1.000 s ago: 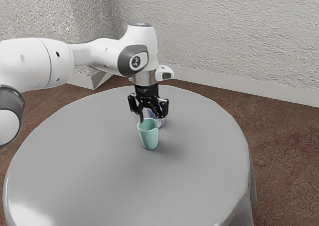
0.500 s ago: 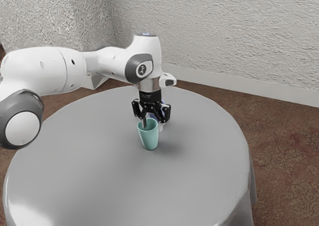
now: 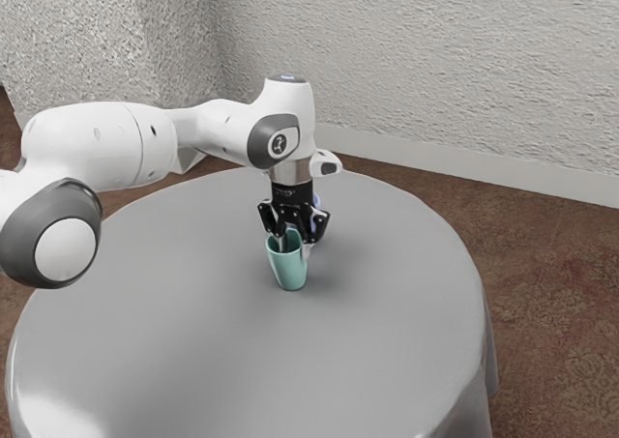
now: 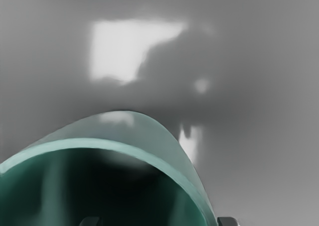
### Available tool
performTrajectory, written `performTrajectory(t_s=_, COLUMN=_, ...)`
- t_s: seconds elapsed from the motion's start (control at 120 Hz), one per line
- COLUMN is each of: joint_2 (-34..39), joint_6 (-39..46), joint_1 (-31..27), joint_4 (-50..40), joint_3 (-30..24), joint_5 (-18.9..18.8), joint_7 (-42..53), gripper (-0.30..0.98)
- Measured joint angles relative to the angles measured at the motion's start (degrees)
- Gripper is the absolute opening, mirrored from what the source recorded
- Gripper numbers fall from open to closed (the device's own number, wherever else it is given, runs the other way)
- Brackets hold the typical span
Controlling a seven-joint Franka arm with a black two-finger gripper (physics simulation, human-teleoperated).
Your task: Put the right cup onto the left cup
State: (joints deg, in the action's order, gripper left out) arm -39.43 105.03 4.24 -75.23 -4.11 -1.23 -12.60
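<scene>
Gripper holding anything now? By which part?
Nothing held: the gripper is open, one finger inside the teal cup, the other outside its wall.

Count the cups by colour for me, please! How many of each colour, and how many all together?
Teal cups: 1
Blue cups: 1, mostly hidden behind my gripper
Total: 2 cups
</scene>
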Motion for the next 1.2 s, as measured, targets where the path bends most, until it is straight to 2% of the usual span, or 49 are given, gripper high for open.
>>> performTrajectory(t_s=0.225, joint_2=0.0, joint_6=0.2, joint_1=0.0, joint_4=0.0, joint_3=0.1, joint_5=-0.8, joint_7=-0.1, gripper=0.02)
performTrajectory(t_s=0.392, joint_2=0.2, joint_6=0.3, joint_1=0.2, joint_4=0.0, joint_3=0.0, joint_5=-1.8, joint_7=-0.3, gripper=-0.05)
performTrajectory(t_s=0.7, joint_2=4.0, joint_6=-1.5, joint_1=0.7, joint_4=-0.6, joint_3=0.8, joint_5=-2.5, joint_7=-0.8, gripper=-0.09)
performTrajectory(t_s=0.875, joint_2=6.9, joint_6=-3.1, joint_1=0.8, joint_4=-0.6, joint_3=0.4, joint_5=-4.4, joint_7=-1.4, gripper=-0.1)
performTrajectory(t_s=1.2, joint_2=7.7, joint_6=-6.5, joint_1=0.4, joint_4=4.0, joint_3=-0.9, joint_5=-6.4, joint_7=-1.5, gripper=-0.1)
